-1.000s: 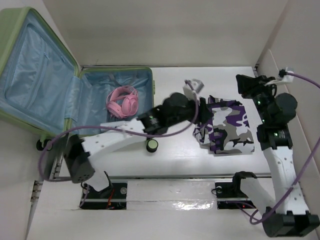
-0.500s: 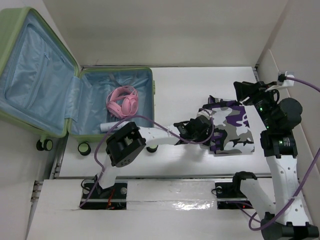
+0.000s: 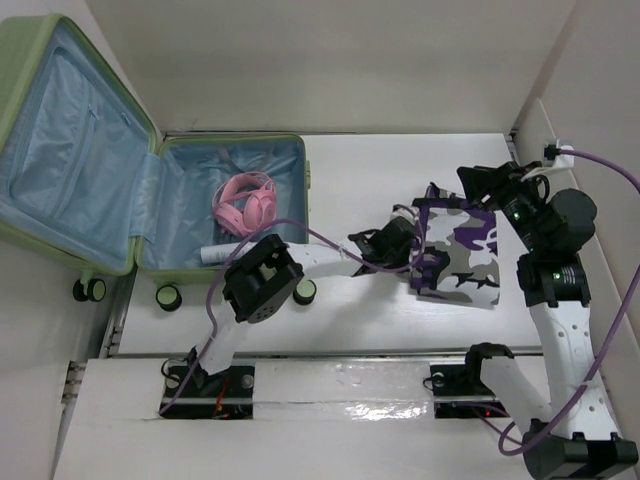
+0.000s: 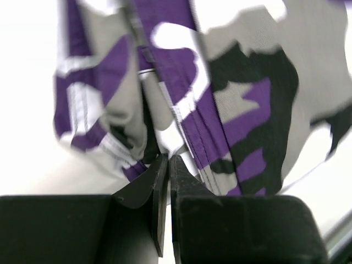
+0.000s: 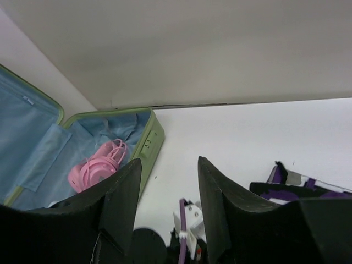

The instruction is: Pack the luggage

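The left gripper [image 4: 168,160] has snapped from wide open to closed and now pinches a thin fold of the purple, grey and black camouflage cloth garment [image 3: 458,250]. The garment's edge facing the open pale green hard-shell luggage [image 3: 305,190] has lifted. The carry toward the luggage has not begun. Farther from the luggage, the right gripper [image 5: 170,190] has its fingers apart, holding nothing.

Left end effector [image 4: 168,160] pinched closed (arm extended); right end effector [image 5: 169,165] parted.
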